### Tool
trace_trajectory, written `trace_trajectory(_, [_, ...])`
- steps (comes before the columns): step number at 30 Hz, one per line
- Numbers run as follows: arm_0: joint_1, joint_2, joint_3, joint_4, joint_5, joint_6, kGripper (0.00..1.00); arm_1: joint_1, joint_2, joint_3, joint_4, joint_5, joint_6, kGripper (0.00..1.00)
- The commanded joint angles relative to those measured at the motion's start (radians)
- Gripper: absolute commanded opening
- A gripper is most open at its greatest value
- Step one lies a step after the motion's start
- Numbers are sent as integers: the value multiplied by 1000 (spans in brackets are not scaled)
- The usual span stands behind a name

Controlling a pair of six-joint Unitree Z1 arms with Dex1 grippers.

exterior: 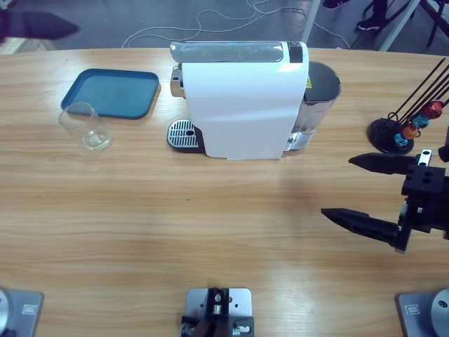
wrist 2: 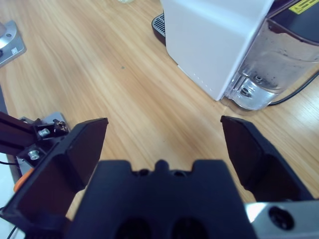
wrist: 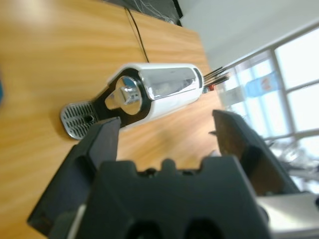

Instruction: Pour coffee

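A small clear glass tumbler (exterior: 85,126) stands at the far left of the table, and I cannot make out any coffee in it. The white coffee machine (exterior: 242,98) stands at the back middle, its drip grate (exterior: 184,135) facing left. My right gripper (exterior: 339,187) hovers open and empty at the right edge, pointing left toward the machine (wrist 2: 214,40). My left gripper (wrist: 167,127) is open and empty. It looks along the table at the machine's spout end (wrist: 159,92) and grate (wrist: 79,117). The tumbler shows only faintly at the top edge of the right wrist view.
A blue tray (exterior: 109,93) lies behind the tumbler. The machine's clear water tank (exterior: 319,98) sits on its right side. A black capsule stand (exterior: 403,130) with red, orange and blue capsules is at the far right. A dark blurred shape (exterior: 35,24) is in the top left corner.
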Motion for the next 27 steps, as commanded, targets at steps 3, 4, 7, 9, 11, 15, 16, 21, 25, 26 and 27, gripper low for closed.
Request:
trace_trajectory(3, [25,224,10,-175,-200,-341,766,9,-11,4,12,18,-1,1000])
trace_trajectory(4, [25,234,11,-193,-209,-360,766,9,-11,4,12,19,-1,1000])
trace_trajectory(7, [25,264,15,-234,-223,-389,766,9,-12,4,13,20,-1,1000])
trace_trajectory(9, [25,280,17,-245,-222,-392,766,9,-13,4,14,21,-1,1000])
trace_trajectory(11, [25,297,21,-256,-217,-392,766,9,-14,4,14,22,-1,1000])
trace_trajectory(15, [14,337,24,-301,-217,-393,766,9,-17,4,14,23,-1,1000])
trace_trajectory(16, [10,346,22,-313,-217,-395,766,9,-17,4,14,22,-1,1000])
trace_trajectory(21, [-24,378,19,-357,-215,-405,766,9,-19,4,14,22,-1,1000])
trace_trajectory(25, [-56,377,17,-374,-214,-422,766,9,-20,4,14,21,-1,1000])
trace_trajectory(26, [-60,377,17,-376,-214,-423,766,9,-20,4,14,21,-1,1000])
trace_trajectory(27, [-61,377,17,-377,-212,-423,766,9,-20,4,14,21,-1,1000])
